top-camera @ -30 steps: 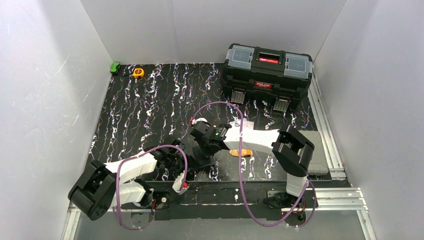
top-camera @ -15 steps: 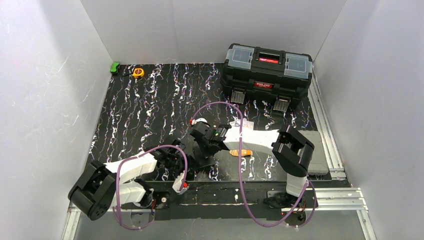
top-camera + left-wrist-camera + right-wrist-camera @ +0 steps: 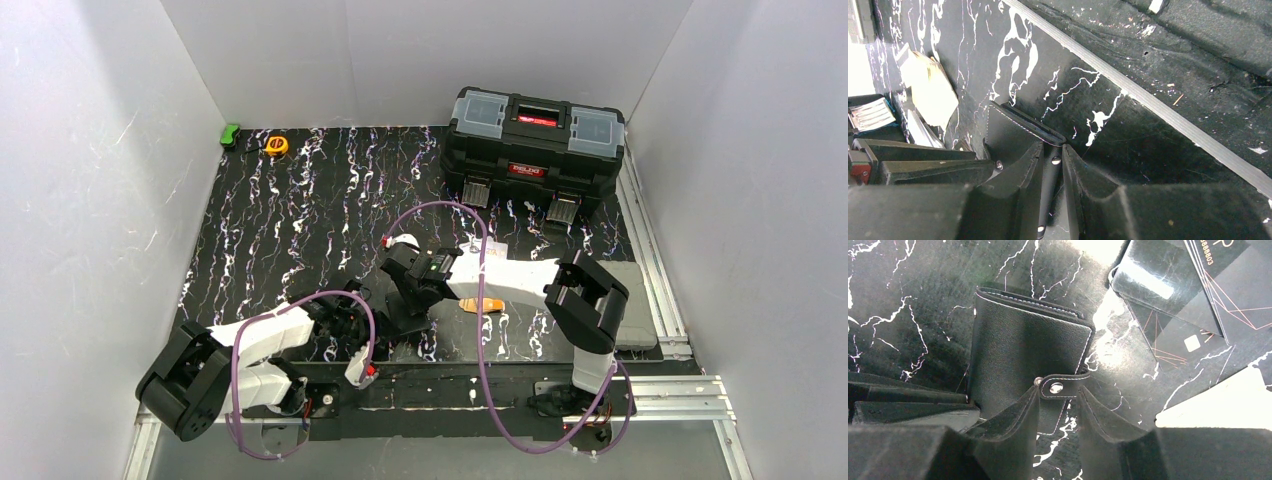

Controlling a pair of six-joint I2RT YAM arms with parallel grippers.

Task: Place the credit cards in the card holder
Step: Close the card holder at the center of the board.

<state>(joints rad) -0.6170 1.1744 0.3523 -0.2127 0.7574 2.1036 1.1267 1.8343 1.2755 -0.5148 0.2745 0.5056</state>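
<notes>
The black card holder (image 3: 1023,347) stands on the marbled mat, folded. Its clasp tab (image 3: 1063,386) with a metal snap lies across the tips of my right gripper (image 3: 1059,390), whose jaws stand apart, open. My left gripper (image 3: 1052,146) is shut on the card holder (image 3: 1010,132), pinching its edge between the fingers. Dark and silver credit cards (image 3: 1178,315) lie fanned just beyond the holder, at the upper right of the right wrist view. In the top view an orange card (image 3: 482,305) lies under the right forearm, and both grippers meet near the mat's front; the holder is hidden there.
A large black toolbox (image 3: 535,145) stands at the back right. A yellow tape measure (image 3: 276,145) and a green object (image 3: 230,134) sit at the back left corner. A grey pad (image 3: 632,300) lies at the right edge. The mat's front edge strip (image 3: 1168,117) runs close to the left gripper.
The right wrist has shifted very slightly at the card holder. The left arm has not moved.
</notes>
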